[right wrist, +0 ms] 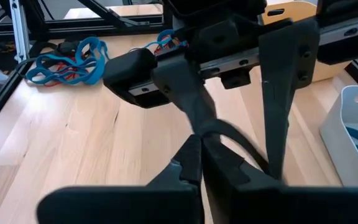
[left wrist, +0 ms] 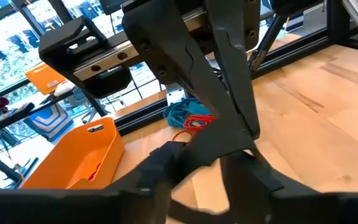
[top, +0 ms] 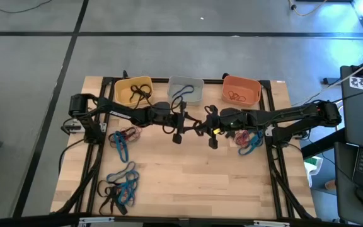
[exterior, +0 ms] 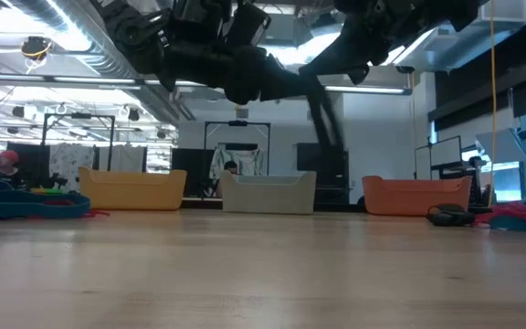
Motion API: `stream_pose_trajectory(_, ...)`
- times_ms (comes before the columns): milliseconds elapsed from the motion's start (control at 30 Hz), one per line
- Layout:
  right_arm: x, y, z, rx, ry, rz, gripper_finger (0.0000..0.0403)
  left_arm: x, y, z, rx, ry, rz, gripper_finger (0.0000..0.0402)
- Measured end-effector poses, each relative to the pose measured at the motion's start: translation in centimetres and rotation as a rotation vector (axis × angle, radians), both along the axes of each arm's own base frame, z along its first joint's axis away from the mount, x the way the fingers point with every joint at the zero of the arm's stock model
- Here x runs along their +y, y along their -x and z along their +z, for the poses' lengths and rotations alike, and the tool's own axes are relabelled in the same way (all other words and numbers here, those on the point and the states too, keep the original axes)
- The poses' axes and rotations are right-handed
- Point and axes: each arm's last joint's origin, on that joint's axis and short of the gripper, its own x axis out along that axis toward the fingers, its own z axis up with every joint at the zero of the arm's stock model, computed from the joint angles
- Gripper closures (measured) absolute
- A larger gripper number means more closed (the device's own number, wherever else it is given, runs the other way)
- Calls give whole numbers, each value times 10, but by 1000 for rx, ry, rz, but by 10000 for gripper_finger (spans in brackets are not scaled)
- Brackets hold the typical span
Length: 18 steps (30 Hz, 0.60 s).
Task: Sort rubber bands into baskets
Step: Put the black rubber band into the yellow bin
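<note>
The yellow basket (top: 134, 91), the grey basket (top: 186, 89) and the orange basket (top: 241, 90) stand in a row along the table's far edge, holding black, blue and red-orange rubber bands in turn. My two grippers meet above the table's middle, in front of the grey basket. My right gripper (right wrist: 199, 140) is shut on a black rubber band (right wrist: 241, 146). My left gripper (top: 177, 126) faces it, open. Its two fingers (right wrist: 277, 93) stand on either side of the right fingertips and the band. My right gripper pinches the black band between its two fingertips at one spot of the loop (right wrist: 205, 133), coming from the table's right and slanting a little downward. The rest of the loop arcs out toward a left finger, clear of the table. I cannot tell whether my left gripper touches the band.
Mixed piles of rubber bands lie on the table at the left (top: 123, 139), near left (top: 121, 186) and right (top: 249, 140). Bare wood lies below the grippers and toward the near edge. Black frame rails run along the table's sides.
</note>
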Motion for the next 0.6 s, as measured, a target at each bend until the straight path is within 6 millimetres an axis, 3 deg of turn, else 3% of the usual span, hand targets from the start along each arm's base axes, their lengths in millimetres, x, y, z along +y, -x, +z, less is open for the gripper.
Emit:
stream_pose_trajectory(233,0,0,0,0,-50,-25,391,1,-1,2,-10,-12,1,392)
stream_pose_trajectory(400,0,0,0,3,-116,-39,379,3,0,3,-15,-15,74,389)
stream_pose_trajectory(600,0,11,12,-19,-104,-23,301,6,3,5,14,-33,180,396)
